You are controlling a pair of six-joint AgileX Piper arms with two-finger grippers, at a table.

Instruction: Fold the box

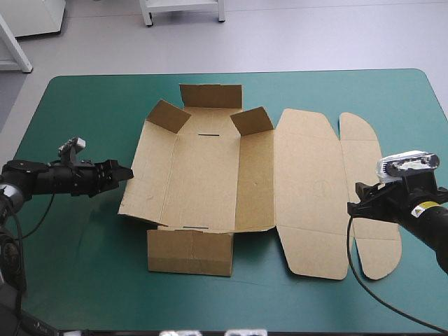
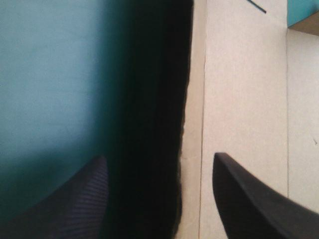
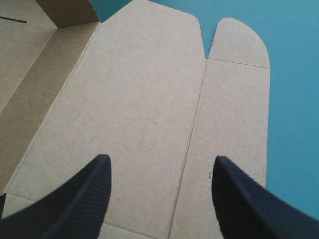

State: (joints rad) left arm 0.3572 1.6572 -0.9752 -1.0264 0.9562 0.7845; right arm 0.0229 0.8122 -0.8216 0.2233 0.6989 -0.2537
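The brown box (image 1: 210,168) lies in the middle of the teal-green table, a cut sheet partly shaped. Its left wall (image 1: 147,168) and the wall right of the base slope up, two far corner flaps stand raised, and the lid panel (image 1: 308,189) lies flat to the right. My left gripper (image 1: 126,173) is open just off the left wall's outer edge (image 2: 192,124), one finger (image 2: 249,199) over the board. My right gripper (image 1: 358,205) is open above the lid's outer flap (image 3: 234,149), with nothing between its fingers.
The near end flap (image 1: 190,253) lies flat toward the front edge and the far end flap (image 1: 210,96) stands at the back. Bare teal-green cover (image 1: 77,126) surrounds the box on the left, front and far right.
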